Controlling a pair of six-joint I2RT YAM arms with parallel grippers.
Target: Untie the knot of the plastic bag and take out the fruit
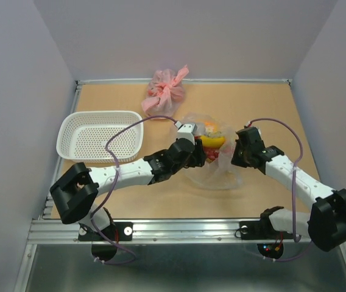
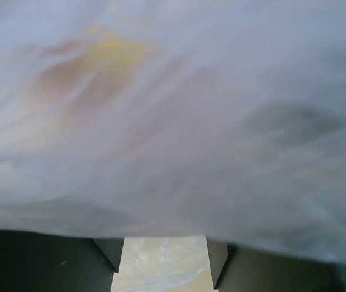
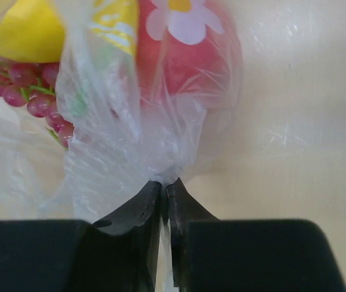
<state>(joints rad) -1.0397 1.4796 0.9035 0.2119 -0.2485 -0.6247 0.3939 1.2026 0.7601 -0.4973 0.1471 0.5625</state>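
The clear plastic bag (image 1: 217,161) lies crumpled mid-table with the fruit inside. In the right wrist view a yellow fruit (image 3: 21,27), a red grape bunch (image 3: 30,85) and a red round fruit (image 3: 188,58) show through it. My right gripper (image 3: 163,185) is shut on a bunched fold of the bag, at the bag's right side (image 1: 235,152). My left gripper (image 1: 201,148) reaches into the bag from the left. Its fingers (image 2: 109,250) stand apart, but blurred plastic (image 2: 173,121) drapes over their tips. The knot is hidden.
A white perforated basket (image 1: 97,114) stands at the left. A pink tied bag (image 1: 165,92) sits at the back wall. Walls close the table on three sides, and a metal rail (image 1: 179,228) runs along the near edge.
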